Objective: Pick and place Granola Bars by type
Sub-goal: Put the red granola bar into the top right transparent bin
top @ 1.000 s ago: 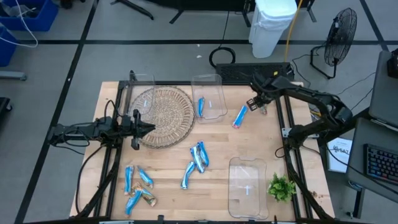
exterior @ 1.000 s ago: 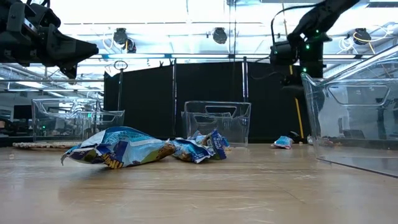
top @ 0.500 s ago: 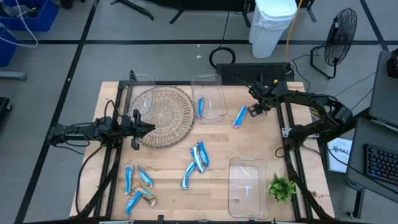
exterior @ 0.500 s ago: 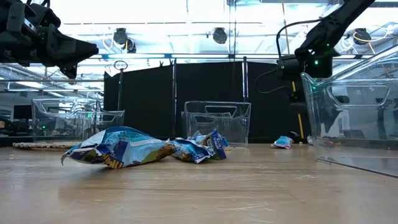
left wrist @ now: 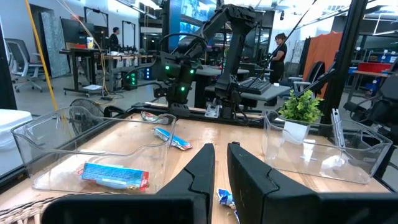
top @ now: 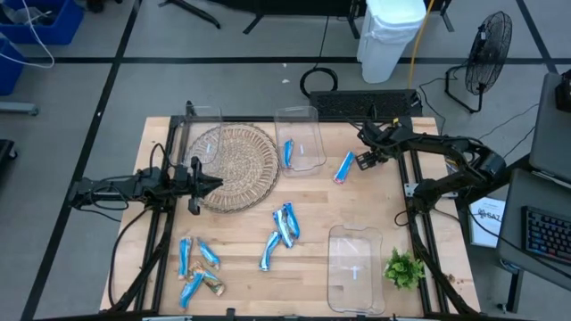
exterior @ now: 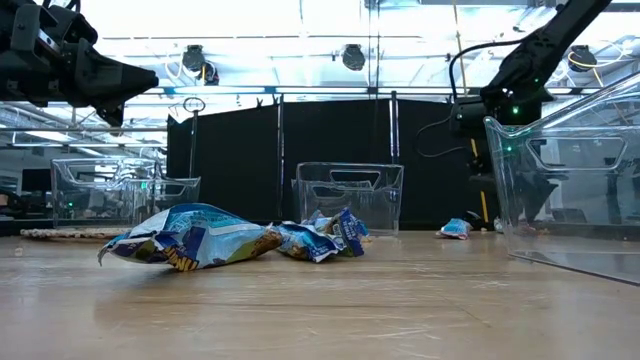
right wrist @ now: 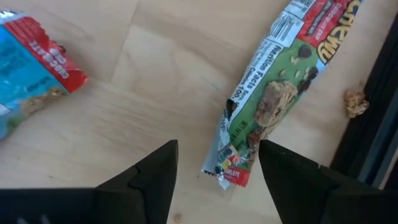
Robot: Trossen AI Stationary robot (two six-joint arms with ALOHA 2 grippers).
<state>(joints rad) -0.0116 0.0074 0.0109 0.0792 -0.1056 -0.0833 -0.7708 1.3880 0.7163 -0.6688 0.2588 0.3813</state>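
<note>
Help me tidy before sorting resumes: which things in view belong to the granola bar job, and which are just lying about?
Job:
- granola bars, mostly loose on the table, one inside a bin
- clear bins
- right gripper, open beside a loose bar

Lying about:
- green sprig
- woven mat, probably
- floor fan

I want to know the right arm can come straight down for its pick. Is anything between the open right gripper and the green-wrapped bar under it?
Nothing visible. In the right wrist view the right gripper is open, with the green-wrapped bar lying flat on the bare table just ahead. The blue bar lies off to one side, clear of that path.
</note>
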